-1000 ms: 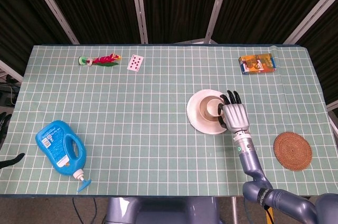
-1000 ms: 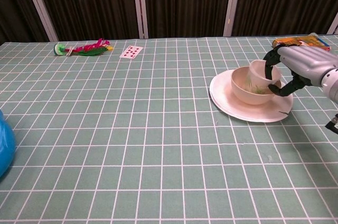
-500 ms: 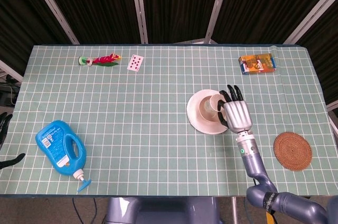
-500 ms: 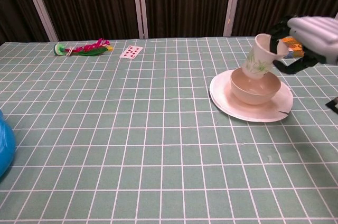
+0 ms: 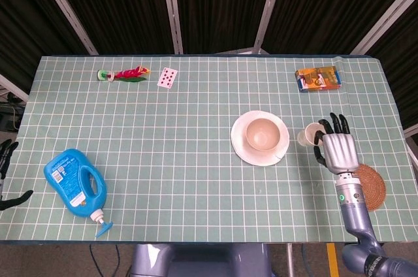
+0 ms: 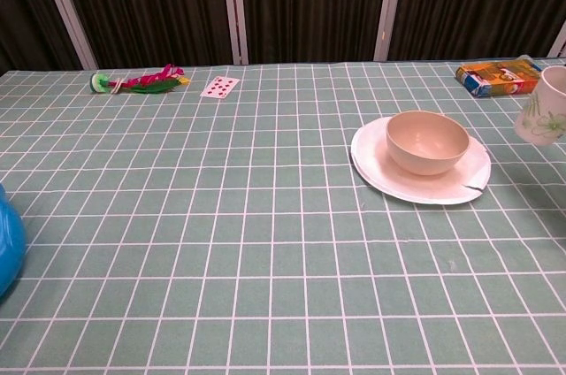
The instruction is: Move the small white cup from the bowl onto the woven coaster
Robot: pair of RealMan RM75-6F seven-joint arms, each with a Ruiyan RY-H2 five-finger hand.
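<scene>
The small white cup [image 5: 307, 136] with a green print hangs in the air right of the bowl, held by my right hand [image 5: 336, 148]. In the chest view the cup [image 6: 543, 116] shows at the right edge, the hand itself out of frame. The beige bowl [image 5: 263, 135] sits with nothing in it on a white plate [image 5: 243, 148]. The round brown woven coaster [image 5: 373, 185] lies just right of and below the hand, partly hidden by the wrist. Of my left hand, only dark fingertips [image 5: 6, 153] show at the left edge.
A blue detergent bottle [image 5: 75, 185] lies front left. At the far edge sit a feathered toy [image 5: 124, 74], a playing card [image 5: 168, 77] and an orange box [image 5: 318, 79].
My right hand lifted the cup out of the bowl and carried it right, past the plate toward the coaster. The bowl now stands empty.
</scene>
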